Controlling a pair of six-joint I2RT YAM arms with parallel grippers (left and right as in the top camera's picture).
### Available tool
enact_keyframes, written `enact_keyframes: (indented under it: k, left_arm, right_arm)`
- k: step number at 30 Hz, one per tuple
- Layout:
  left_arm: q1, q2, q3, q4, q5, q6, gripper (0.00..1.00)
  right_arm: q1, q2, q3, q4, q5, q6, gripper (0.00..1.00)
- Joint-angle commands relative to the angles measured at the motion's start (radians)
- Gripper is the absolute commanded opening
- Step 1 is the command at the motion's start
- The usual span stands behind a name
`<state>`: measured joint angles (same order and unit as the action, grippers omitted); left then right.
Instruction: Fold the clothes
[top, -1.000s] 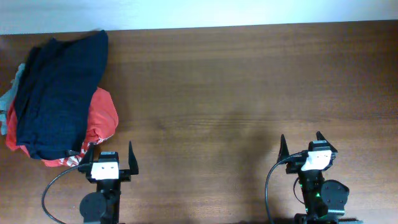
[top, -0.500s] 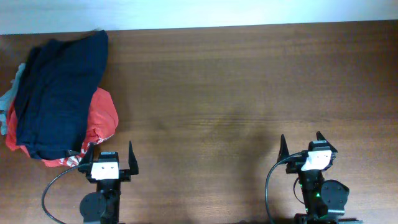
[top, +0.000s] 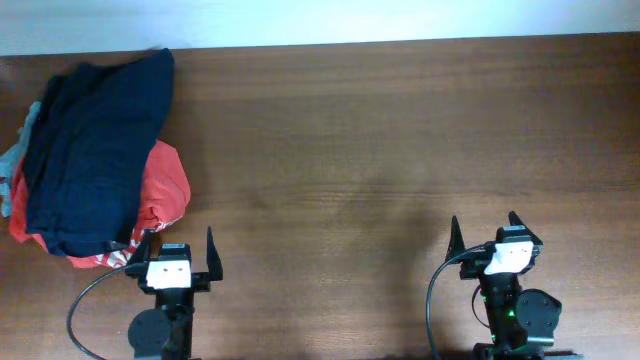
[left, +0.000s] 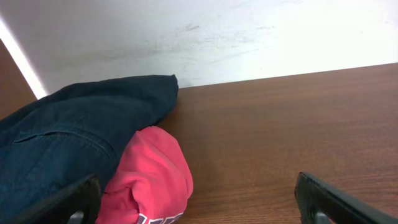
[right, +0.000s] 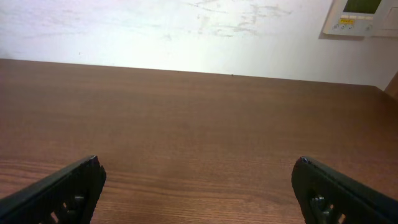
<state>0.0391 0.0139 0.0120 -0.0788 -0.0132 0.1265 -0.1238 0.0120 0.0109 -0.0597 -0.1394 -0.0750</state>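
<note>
"Overhead, what is seen on the desk (top: 380, 150)?"
"A navy garment (top: 95, 150) is heaped over a red garment (top: 168, 190) at the far left edge, both unfolded."
"And the claws?"
"The left claw (top: 178, 242) is held spread apart just beside the red garment. The right claw (top: 484, 226) is likewise spread, well apart from both garments."

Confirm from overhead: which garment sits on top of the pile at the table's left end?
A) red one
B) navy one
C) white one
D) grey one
B: the navy garment is draped over the red garment, which shows only along the pile's right and lower edges. A bit of grey cloth pokes out at the left.
</note>
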Motion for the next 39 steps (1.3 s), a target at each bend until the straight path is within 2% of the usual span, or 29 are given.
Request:
enact_keyframes:
  k: [1,23,29,34,39]
  left_arm:
    - [0.004,-0.008,-0.003,-0.005,-0.010,0.002,0.99]
    - [0.004,-0.008,-0.003,-0.004,-0.010,0.002,0.99]
    - [0.004,-0.008,-0.003,-0.004,-0.010,0.002,0.99]
    - [0.004,-0.008,-0.003,-0.004,-0.010,0.002,0.99]
    - [0.004,-0.008,-0.003,-0.004,-0.021,0.002,0.99]
  right_arm:
    - [-0.001,-0.008,-0.005,-0.005,-0.006,0.004,0.99]
    - [-0.001,-0.008,-0.005,-0.003,-0.040,0.006,0.99]
    - [-0.001,-0.008,-0.005,0.042,-0.074,0.191,0.99]
    - [-0.001,-0.008,-0.005,0.077,-0.035,0.223,0.99]
    - [-0.001,-0.003,0.045,0.064,-0.049,0.439,0.99]
